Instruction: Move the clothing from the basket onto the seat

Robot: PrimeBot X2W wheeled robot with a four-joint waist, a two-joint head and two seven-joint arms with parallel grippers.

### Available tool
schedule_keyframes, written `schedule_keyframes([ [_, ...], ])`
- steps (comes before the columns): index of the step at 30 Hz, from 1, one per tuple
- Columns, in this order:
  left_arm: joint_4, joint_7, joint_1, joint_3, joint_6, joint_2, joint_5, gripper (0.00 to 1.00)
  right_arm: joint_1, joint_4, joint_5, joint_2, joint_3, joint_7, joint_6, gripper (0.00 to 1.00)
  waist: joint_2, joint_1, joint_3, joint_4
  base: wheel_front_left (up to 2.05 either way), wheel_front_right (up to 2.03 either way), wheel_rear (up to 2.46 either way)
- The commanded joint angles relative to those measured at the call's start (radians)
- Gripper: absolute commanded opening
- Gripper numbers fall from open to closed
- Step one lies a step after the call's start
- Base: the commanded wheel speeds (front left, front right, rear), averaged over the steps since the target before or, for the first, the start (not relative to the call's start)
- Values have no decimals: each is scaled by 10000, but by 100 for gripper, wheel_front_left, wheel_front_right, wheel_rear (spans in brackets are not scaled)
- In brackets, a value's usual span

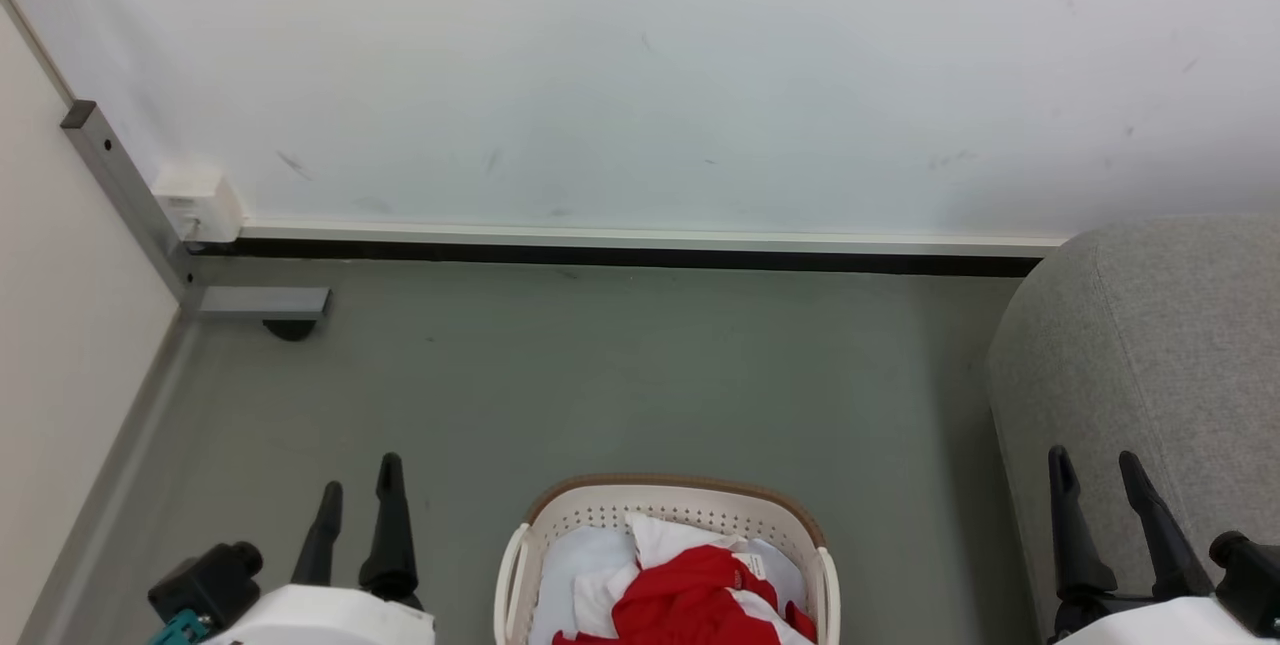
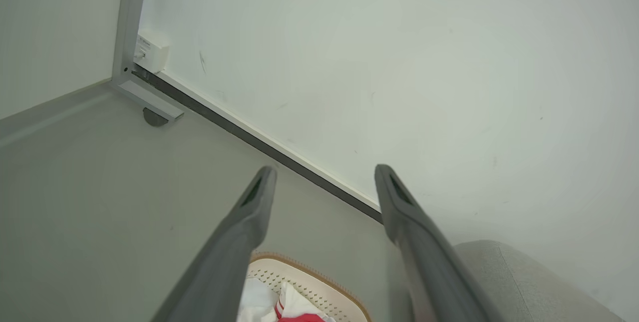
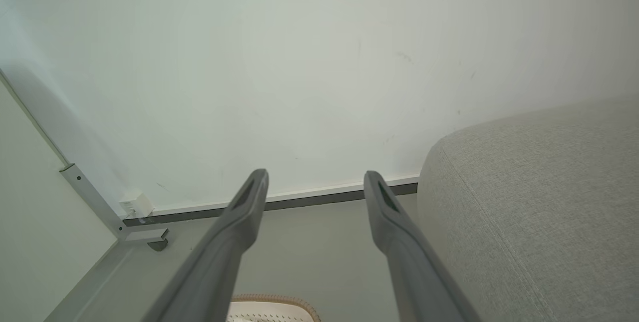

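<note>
Seat of grey woven fabric [image 1: 1150, 345], large and round-edged, sits at the floor's right edge against the wall. Left of it I see the cream perforated plastic basket [image 1: 670, 497] with a brown rim. It holds the crumpled red-and-white jersey [image 1: 690, 600] on pale cloth [image 1: 580, 565]. My dark-fingered left gripper [image 1: 360, 480] and right gripper [image 1: 1092, 460] hover with fingers spread, empty.

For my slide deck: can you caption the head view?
Left hand and right hand, both open, flank the basket holding the red jersey; grey seat at right.
</note>
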Motion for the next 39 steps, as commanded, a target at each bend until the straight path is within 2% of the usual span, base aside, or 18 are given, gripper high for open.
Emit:
schedule_keyframes([
  [1,-58,-73,-13,-23,-47,85,332,100,-137,-35,-225,-92,21,-76,-12,100,0,0,2,-4,0,0,0],
  [14,-88,-405,97,-252,-110,98,2201,100,-28,-12,-1489,-106,126,-398,-14,100,0,0,19,-24,0,0,0],
  [39,207,-926,227,-314,-48,117,4146,100,182,167,-3057,1,1,-905,-18,100,0,0,63,5,0,0,0],
])
